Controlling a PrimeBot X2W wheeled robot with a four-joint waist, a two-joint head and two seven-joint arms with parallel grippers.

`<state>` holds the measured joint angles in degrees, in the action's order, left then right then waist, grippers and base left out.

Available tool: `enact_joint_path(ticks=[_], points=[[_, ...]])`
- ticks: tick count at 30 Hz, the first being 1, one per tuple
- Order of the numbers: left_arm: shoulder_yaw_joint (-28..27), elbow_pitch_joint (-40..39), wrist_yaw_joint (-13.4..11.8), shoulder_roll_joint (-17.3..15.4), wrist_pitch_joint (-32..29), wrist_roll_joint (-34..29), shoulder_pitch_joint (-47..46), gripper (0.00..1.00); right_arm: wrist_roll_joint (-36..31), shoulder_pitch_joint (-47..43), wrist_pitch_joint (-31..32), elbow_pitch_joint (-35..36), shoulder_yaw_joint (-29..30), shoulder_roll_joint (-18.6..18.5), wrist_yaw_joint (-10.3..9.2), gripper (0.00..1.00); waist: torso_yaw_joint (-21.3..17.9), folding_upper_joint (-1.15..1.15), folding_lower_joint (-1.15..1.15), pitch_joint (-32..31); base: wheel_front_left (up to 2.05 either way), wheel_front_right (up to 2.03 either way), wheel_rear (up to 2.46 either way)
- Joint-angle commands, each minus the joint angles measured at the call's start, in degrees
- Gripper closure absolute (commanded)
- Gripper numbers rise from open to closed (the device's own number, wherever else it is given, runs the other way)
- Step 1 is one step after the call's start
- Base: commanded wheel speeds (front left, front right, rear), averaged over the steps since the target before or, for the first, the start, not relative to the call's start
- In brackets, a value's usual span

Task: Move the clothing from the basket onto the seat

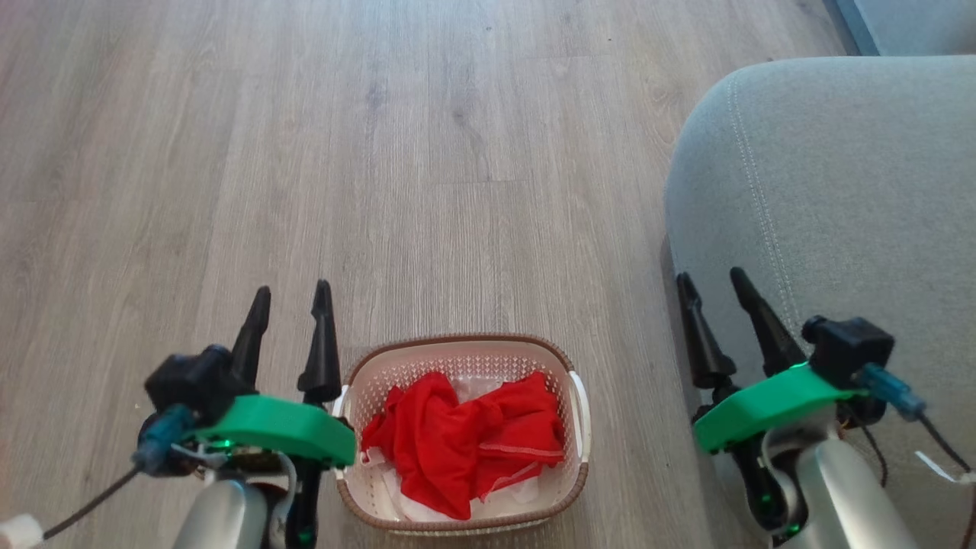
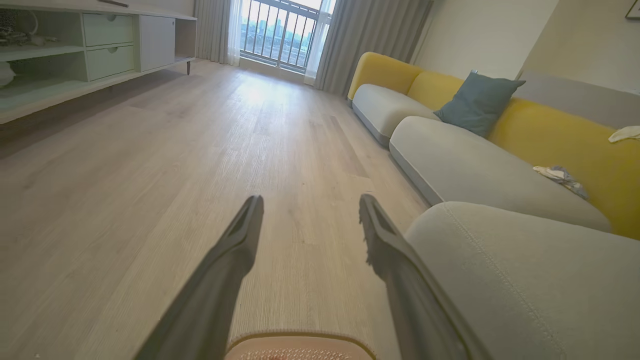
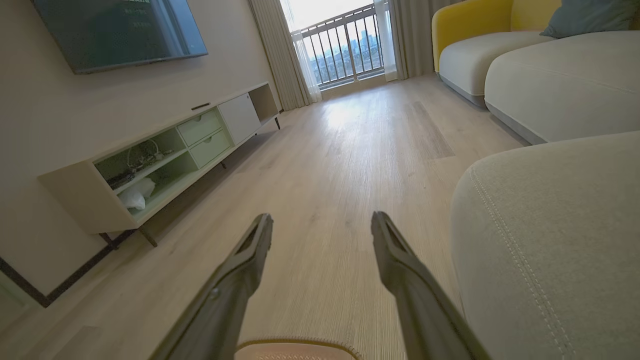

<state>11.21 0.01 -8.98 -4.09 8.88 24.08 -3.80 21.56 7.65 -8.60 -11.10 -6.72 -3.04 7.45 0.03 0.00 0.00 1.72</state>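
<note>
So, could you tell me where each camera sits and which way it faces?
Head view: on the head, facing down at the basket of clothing, seat at right; left tool and right tool show.
Left wrist view: on the left wrist, facing along the floor to the balcony window; its fingers show.
Right wrist view: on the right wrist, facing likewise; its fingers show.
Both wrist views share basket rim, seat, window.

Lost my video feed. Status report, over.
Left gripper open, empty. Right gripper open, empty. Clothing in basket on floor. Seat to its right, nothing between.
</note>
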Motion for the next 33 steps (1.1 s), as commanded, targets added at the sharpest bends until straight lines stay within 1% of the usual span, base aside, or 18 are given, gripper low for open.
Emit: enact_joint_path(ticks=[1, 6, 8, 11, 14, 27, 33], points=[[-0.04, -1.51, -1.46, -1.08, 0.86, -2.60, -2.63, 0.00, -2.04, 2.95, -1.10, 0.77, -1.92, 0.12, 0.03, 0.00, -0.10, 0.00, 0.00, 0.00, 0.00, 0.00, 0.00], [2.50, 0.09, -3.74, -2.20, 1.70, -5.68, -2.59, 0.00, -4.02, 3.24, -1.95, -2.79, -3.13, 0.12, 0.03, 0.00, -0.37, 0.00, 0.00, -0.02, 0.00, 0.00, 0.00], [3.38, 0.47, -4.15, -2.47, 2.03, -6.72, -2.64, 0.00, -3.57, 3.40, -2.29, -4.15, -3.13, 0.13, 0.03, 0.00, -0.46, 0.00, 0.00, 0.01, 0.00, 0.00, 0.00], [4.43, 1.39, -4.73, -2.81, 2.54, -8.49, -2.43, 0.00, -4.70, 3.93, -2.80, -5.99, -3.44, 0.13, 0.03, 0.00, -0.56, 0.00, 0.00, 0.04, 0.00, 0.00, 0.00], [4.87, 1.95, -5.10, -2.93, 2.87, -9.71, -2.32, 0.00, -5.54, 4.33, -3.13, -6.77, -3.70, 0.13, 0.03, 0.00, -0.60, 0.00, 0.00, 0.06, 0.00, 0.00, 0.00], [6.84, 0.91, -7.63, -3.18, 5.05, -18.93, -2.59, 0.00, -14.04, 6.00, -5.33, -8.12, -5.67, 0.15, 0.03, 0.00, -0.75, 0.00, 0.00, 0.18, 0.00, 0.00, 0.00], [7.30, 1.03, -7.74, -3.00, 6.06, -22.75, -2.62, 0.00, -17.90, 6.55, -6.34, -8.37, -6.67, 0.16, 0.03, 0.00, -0.80, 0.00, 0.00, 0.21, 0.00, 0.00, 0.00]])
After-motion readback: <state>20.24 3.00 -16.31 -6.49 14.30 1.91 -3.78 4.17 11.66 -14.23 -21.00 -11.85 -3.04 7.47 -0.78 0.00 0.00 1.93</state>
